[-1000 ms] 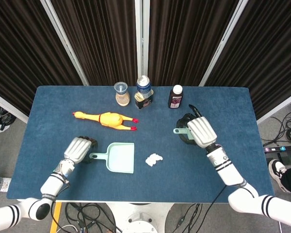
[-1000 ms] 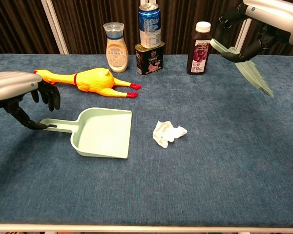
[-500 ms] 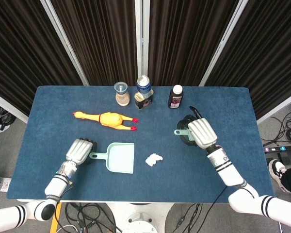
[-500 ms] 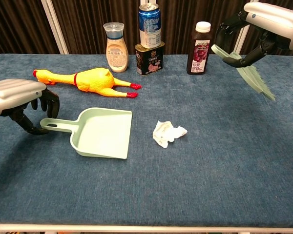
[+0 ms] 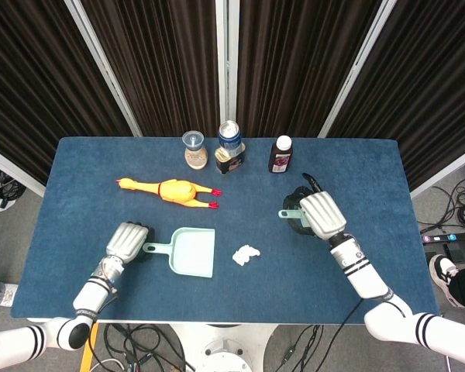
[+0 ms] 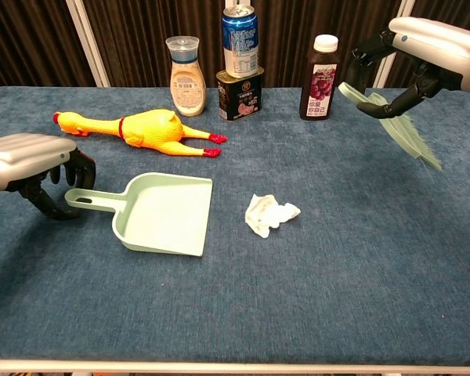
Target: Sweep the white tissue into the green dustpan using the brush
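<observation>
1. Over the last second, the left hand is lowering a little toward the table, and the dustpan is staying in place; the right hand is drifting slightly outward and nearer with the brush.
2. Now the left hand is curling its dark fingers at the end of the dustpan's handle; they are touching or nearly touching it, but a firm grip is not showing, so I cannot tell.
3. In the chest view the dustpan is lying flat on the blue table, its handle pointing left and its wide mouth facing right toward the tissue.
4. That crumpled white tissue is sitting on the cloth just right of the dustpan's mouth, apart from it and touching nothing else.
5. Above the table's right side, the right hand is gripping the brush by its handle; the pale green bristles are slanting down and to the right, clear of the cloth and well away from the tissue.
6. Behind the dustpan a yellow rubber chicken is lying on its side.
7. Along the far edge a jar, a blue can standing on a dark tin, and a dark bottle with a white cap are standing upright.
</observation>
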{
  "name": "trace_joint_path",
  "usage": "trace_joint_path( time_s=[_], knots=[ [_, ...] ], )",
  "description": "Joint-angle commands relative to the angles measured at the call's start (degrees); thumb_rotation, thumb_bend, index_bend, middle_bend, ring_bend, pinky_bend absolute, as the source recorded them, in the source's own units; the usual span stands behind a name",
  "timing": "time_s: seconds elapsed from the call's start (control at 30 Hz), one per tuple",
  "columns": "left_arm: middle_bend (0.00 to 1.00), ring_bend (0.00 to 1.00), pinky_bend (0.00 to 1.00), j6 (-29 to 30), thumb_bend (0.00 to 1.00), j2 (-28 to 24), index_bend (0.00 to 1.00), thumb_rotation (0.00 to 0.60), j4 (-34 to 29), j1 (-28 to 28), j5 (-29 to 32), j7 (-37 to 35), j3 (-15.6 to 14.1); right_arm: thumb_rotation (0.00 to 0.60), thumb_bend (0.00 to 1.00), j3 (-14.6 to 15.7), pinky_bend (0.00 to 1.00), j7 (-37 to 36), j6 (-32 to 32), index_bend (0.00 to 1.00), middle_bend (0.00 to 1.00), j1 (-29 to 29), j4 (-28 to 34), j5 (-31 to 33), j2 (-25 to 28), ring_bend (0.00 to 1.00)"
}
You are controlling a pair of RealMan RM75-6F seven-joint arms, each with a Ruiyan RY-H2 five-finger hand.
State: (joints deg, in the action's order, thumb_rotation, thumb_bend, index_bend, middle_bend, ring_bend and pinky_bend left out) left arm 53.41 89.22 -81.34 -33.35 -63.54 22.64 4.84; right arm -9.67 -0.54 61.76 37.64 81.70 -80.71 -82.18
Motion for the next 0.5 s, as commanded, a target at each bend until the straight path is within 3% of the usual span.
trace_joint_path(
  time_s=[0.03,0.5],
  knots=[
    [0.50,0.42,0.44,-0.41,0.26,-0.06,0.53,0.600,-0.36,-0.08,-0.21,-1.47,0.06,0.600,0.43,0.03,0.05,0.08,-0.06,0.73,0.59,0.01,-0.07,0.02,-0.01,0.29],
    [0.44,0.42,0.44,-2.24,0.28,-2.18,0.39,0.600,-4.13,-1.09,1.34,-2.80,-0.06,0.600,0.43,0.05,0.05,-0.08,-0.02,0.73,0.59,-0.26,-0.10,0.36,0.32,0.29]
  ],
)
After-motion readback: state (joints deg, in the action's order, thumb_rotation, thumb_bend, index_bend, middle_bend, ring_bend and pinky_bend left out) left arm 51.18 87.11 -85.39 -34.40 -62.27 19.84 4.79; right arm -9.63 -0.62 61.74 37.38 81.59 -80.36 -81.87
